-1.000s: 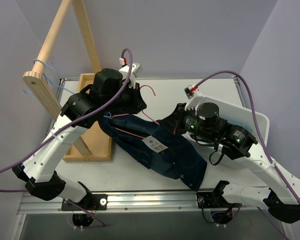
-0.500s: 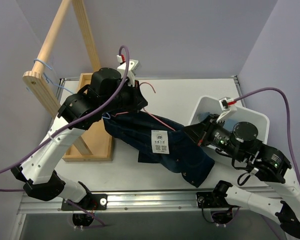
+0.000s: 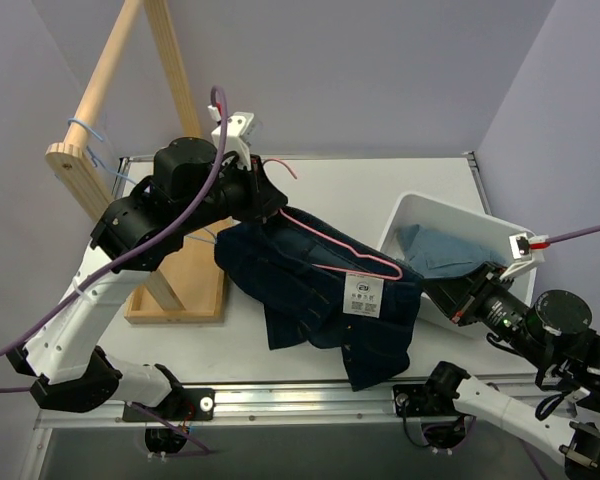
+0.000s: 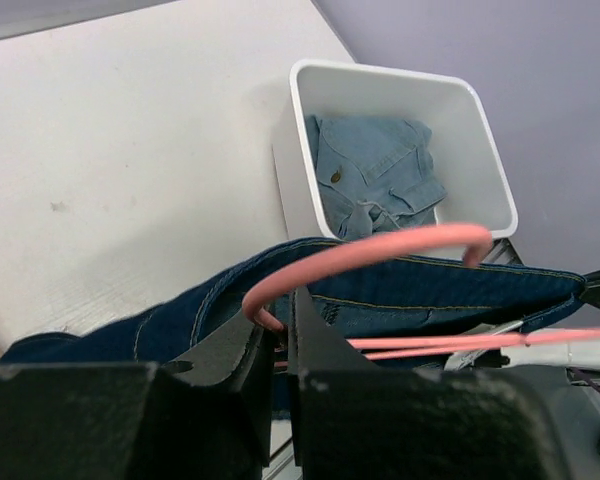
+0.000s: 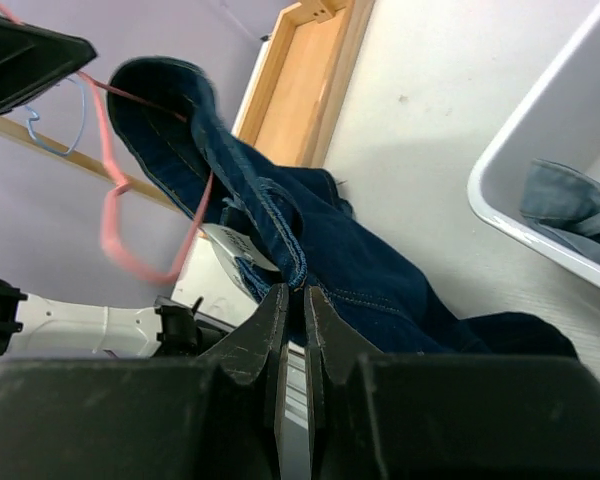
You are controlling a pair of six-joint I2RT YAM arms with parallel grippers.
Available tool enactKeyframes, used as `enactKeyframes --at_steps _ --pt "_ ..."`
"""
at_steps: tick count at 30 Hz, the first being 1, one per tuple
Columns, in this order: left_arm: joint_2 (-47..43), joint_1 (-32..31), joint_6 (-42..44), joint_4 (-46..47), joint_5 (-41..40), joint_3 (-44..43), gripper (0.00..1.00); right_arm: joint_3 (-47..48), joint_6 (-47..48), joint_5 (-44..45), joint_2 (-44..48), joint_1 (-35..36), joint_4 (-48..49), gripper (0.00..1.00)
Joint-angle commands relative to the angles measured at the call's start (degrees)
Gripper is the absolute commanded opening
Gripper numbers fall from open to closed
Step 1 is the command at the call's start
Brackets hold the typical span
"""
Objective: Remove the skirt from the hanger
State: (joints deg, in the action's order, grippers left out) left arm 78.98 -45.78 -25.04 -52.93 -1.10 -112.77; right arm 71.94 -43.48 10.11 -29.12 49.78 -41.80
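The dark denim skirt [image 3: 320, 300] hangs stretched between my two grippers above the table; it also shows in the left wrist view [image 4: 420, 300] and the right wrist view [image 5: 380, 270]. The pink wire hanger [image 3: 330, 240] lies along its top edge, with a white label [image 3: 363, 295] showing. My left gripper [image 3: 265, 195] is shut on the hanger's hook [image 4: 360, 255]. My right gripper [image 3: 440, 300] is shut on the skirt's seamed edge [image 5: 298, 275], at the near left corner of the white bin.
A white bin [image 3: 505, 235] holding a light denim garment [image 3: 435, 250] stands at the right, also in the left wrist view [image 4: 380, 175]. A wooden rack with a tray base [image 3: 195, 290] and slanted rail [image 3: 105, 70] stands at the left, carrying blue wire hangers [image 3: 85, 135].
My right gripper has pulled back toward the near right with the skirt's edge, stretching the denim. My left gripper has lifted the hanger hook up and left. More of the pink hanger is exposed.
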Motion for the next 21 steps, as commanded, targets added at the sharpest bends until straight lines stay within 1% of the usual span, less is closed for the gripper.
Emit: enactKeyframes --at_steps 1,5,10,13,14,18,21 --pt "-2.77 1.31 4.82 1.60 -7.86 -2.11 0.02 3.99 -0.20 3.96 2.49 -2.05 -3.19 0.00" --pt "-3.66 1.22 3.95 3.09 -7.95 -1.40 0.02 4.17 0.15 3.25 3.46 -3.98 -5.57 0.00" --pt "-4.01 1.39 1.84 4.49 -5.23 -0.96 0.02 0.58 0.07 -0.52 3.73 -5.57 -2.94 0.00" --pt "-4.71 1.39 -0.97 6.87 -0.05 0.27 0.02 -2.33 0.33 -3.42 2.50 -6.53 1.18 0.00" --pt "-4.89 1.31 -3.15 7.31 2.22 0.44 0.02 -3.03 0.33 -4.82 2.15 -6.89 2.41 0.00" --pt "-7.17 1.22 -8.97 12.31 8.56 5.09 0.02 -6.02 1.03 -6.76 -1.54 -7.15 8.04 0.00" --pt "-9.98 1.22 -11.78 13.38 11.72 7.56 0.02 -5.94 2.17 -7.12 -4.35 -7.24 12.26 0.00"
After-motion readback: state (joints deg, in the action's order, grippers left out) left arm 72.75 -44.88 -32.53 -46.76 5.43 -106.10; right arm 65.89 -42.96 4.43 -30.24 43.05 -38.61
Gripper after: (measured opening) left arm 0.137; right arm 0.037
